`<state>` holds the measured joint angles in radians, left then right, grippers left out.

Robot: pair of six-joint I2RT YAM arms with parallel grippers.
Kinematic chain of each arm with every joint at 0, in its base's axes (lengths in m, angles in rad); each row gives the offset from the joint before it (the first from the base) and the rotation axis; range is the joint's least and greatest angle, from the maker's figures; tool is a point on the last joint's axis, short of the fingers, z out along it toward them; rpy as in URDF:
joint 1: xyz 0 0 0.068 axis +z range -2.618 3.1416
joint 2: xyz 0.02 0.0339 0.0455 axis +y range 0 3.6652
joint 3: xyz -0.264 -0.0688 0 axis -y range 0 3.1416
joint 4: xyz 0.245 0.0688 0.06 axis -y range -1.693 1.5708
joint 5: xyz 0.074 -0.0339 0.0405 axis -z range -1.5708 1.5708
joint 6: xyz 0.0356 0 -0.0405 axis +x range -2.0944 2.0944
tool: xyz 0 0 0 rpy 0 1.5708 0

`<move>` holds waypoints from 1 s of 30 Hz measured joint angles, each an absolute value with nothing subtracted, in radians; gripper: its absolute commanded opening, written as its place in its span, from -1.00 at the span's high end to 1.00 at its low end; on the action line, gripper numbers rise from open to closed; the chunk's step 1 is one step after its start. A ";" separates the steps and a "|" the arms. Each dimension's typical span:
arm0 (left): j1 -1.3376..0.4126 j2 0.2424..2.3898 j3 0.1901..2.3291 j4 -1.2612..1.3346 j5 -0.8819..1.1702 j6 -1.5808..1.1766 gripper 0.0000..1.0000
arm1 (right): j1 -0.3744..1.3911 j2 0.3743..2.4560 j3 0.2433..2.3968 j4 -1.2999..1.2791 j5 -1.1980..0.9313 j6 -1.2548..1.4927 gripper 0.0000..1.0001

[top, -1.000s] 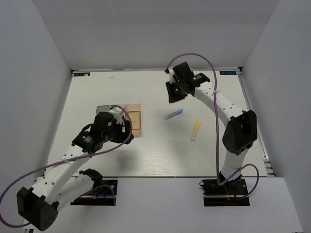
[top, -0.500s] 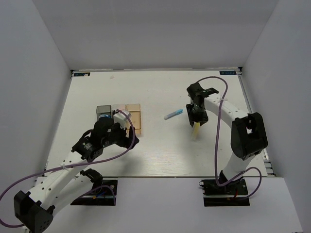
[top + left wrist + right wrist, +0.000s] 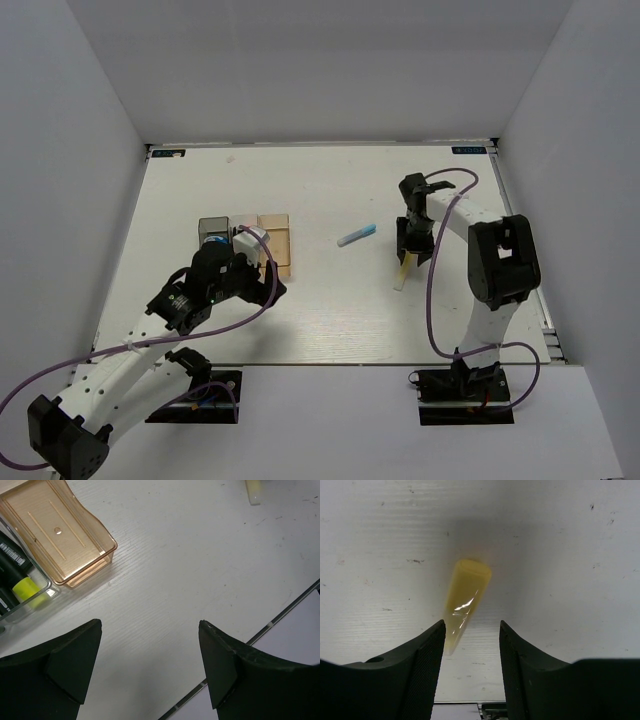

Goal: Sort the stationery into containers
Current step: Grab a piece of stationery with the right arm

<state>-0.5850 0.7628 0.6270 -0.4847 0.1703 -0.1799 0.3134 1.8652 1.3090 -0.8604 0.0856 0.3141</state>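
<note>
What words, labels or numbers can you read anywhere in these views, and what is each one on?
No text reads clearly enough to quote.
Too small to read: print on the left blue sticker, at the far left corner.
Too small to read: print on the right blue sticker, at the far right corner.
Blurred: white label on the black marker in the clear bin.

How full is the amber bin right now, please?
Empty: the amber bin shows only its bare floor in the left wrist view.
</note>
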 measured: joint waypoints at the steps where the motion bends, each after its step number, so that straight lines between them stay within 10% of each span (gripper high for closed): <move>1: -0.585 0.763 0.627 -0.485 0.170 -0.180 -0.77 | 0.308 1.869 1.309 -0.856 0.083 0.317 -0.02; 13: -0.585 0.759 0.627 -0.485 0.169 -0.176 -0.77 | 0.305 1.931 1.299 -0.812 0.072 0.349 0.00; 19: -0.585 0.755 0.627 -0.485 0.168 -0.172 -0.77 | 0.304 1.927 1.288 -0.810 0.076 0.363 0.88; 30: -0.585 0.724 0.620 -0.486 0.146 -0.165 -0.77 | 0.311 1.912 1.280 -0.754 -0.135 0.314 1.00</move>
